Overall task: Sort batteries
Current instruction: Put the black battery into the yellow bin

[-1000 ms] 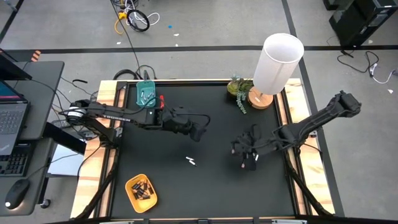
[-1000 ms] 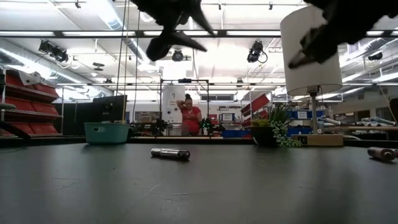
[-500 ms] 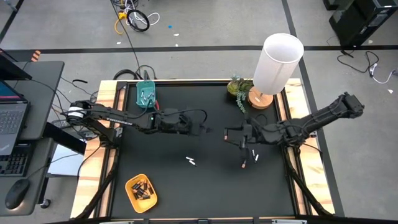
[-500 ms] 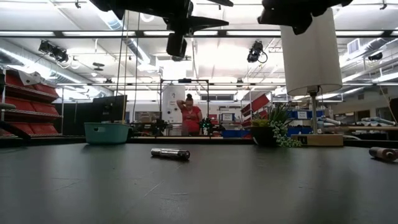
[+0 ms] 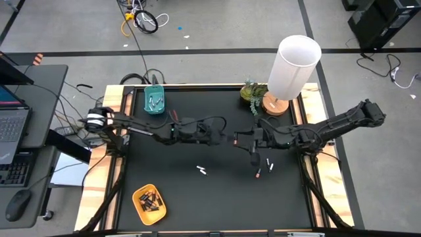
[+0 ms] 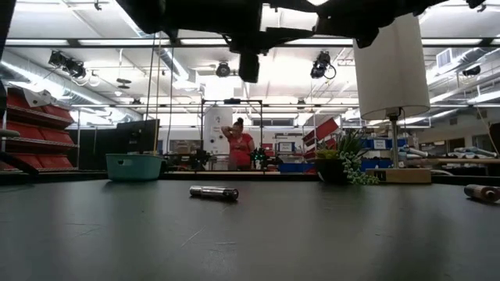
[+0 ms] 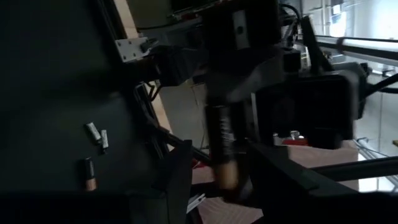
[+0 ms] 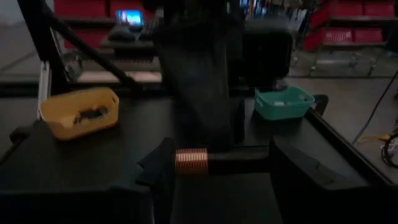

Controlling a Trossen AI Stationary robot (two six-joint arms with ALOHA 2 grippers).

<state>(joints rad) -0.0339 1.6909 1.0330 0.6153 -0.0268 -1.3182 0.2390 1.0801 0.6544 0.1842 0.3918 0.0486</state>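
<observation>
Above the middle of the black table (image 5: pixel 171 191), the left gripper (image 5: pixel 223 137) and the right gripper (image 5: pixel 242 139) are brought tip to tip, raised off the surface. A dark battery with a copper-orange end (image 8: pixel 214 161) is seen lying crosswise between the right gripper's fingers, which appear clamped on it; the same cell (image 7: pixel 224 149) is seen in the left wrist view between the left gripper's fingers, but whether those are closed on it cannot be told. A pair of pale batteries (image 5: pixel 202 170) lies on the mat nearer the front, left of centre. To the right, below the right arm, a dark battery (image 5: pixel 258 174) and a pale one (image 5: pixel 270 164) lie close together. The yellow tray (image 5: pixel 148 203) at front left holds dark cells, and the teal tray (image 5: pixel 154 100) at far left holds pale ones.
</observation>
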